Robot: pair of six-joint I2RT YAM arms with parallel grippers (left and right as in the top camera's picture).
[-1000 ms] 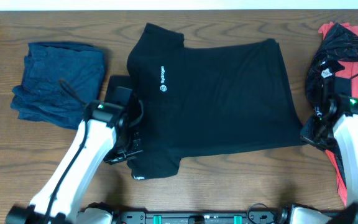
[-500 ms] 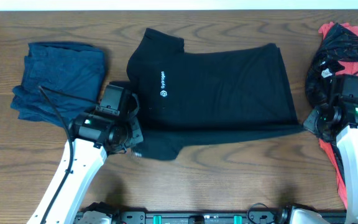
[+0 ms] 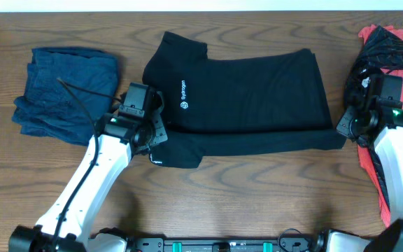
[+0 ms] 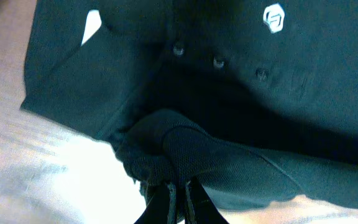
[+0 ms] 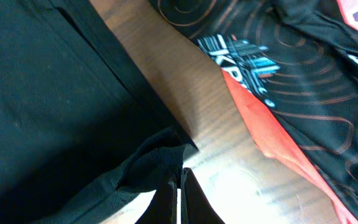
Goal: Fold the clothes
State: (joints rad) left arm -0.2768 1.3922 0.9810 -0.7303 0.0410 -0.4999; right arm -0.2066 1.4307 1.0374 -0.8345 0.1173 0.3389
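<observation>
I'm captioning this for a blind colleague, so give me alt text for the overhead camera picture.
A black T-shirt lies sideways on a wooden table, its near edge pinched at both ends by the left fingers and right fingers, both shut on the cloth. A dark blue garment sits to its left, red and black-patterned tops at the right edge.

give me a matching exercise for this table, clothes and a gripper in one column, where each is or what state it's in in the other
Column one:
1. black T-shirt
2. dark blue garment
3. red and black-patterned tops
4. left gripper

Column two:
A. shut, pinching black fabric
B. left end of the table
C. middle of the table, white logo showing
D. right end of the table

Pairs: 1-C, 2-B, 3-D, 4-A
</observation>
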